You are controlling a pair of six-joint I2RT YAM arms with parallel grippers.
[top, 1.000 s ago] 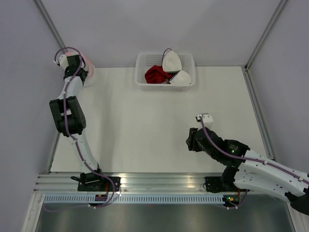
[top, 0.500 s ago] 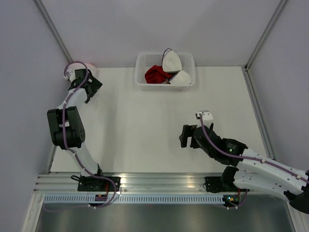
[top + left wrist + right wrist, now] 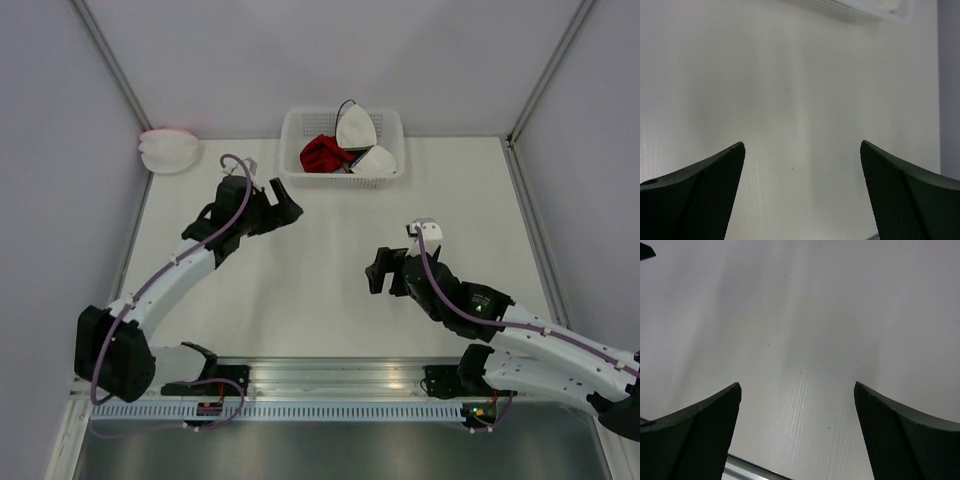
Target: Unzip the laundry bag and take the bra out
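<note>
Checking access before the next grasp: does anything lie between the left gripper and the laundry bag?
Nothing visible does. The laundry bag lies in the far-left corner of the table. The left gripper, open, hovers to its right near the basket, with only bare surface between them.

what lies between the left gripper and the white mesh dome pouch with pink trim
Nothing: the top view shows only bare white tabletop between the left gripper and the white mesh dome pouch in the far-left corner.

Small domed white laundry bag [image 3: 168, 152] with pink trim along its far edge, at the table's [image 3: 300, 300] far-left corner.
</note>
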